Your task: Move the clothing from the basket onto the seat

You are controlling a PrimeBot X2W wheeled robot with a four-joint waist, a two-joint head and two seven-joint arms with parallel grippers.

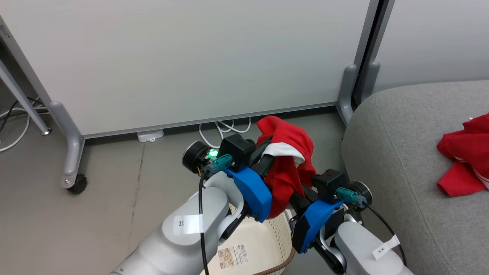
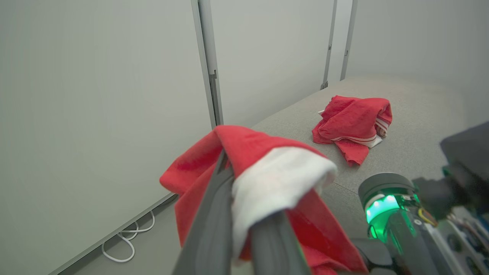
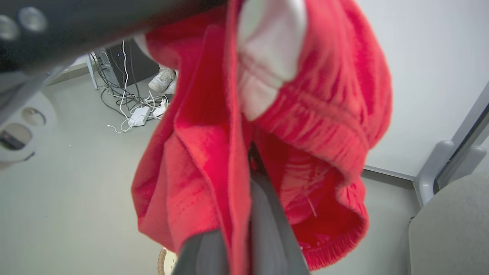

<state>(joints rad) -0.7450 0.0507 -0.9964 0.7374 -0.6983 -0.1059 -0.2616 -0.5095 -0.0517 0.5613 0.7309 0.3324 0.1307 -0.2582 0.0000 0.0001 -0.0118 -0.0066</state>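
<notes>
A red garment with a white panel (image 1: pixel 287 160) hangs in the air above the basket (image 1: pixel 263 244), just left of the seat (image 1: pixel 397 152). My left gripper (image 1: pixel 267 154) is shut on its upper part; in the left wrist view the cloth (image 2: pixel 267 175) drapes over both fingers (image 2: pixel 214 214). My right gripper (image 1: pixel 301 194) is shut on the same clothing lower down, and in the right wrist view the red fabric (image 3: pixel 198 164) runs between its fingers (image 3: pixel 267 229). A second red garment (image 1: pixel 464 156) lies crumpled on the seat (image 2: pixel 412 126), also seen in the left wrist view (image 2: pixel 353 124).
A white partition (image 1: pixel 191 61) on grey feet with a caster (image 1: pixel 78 183) stands behind. White cables (image 1: pixel 223 128) lie at its base. More cables, a power strip (image 3: pixel 137 114) and a person's shoes (image 3: pixel 164 80) are on the grey floor further off.
</notes>
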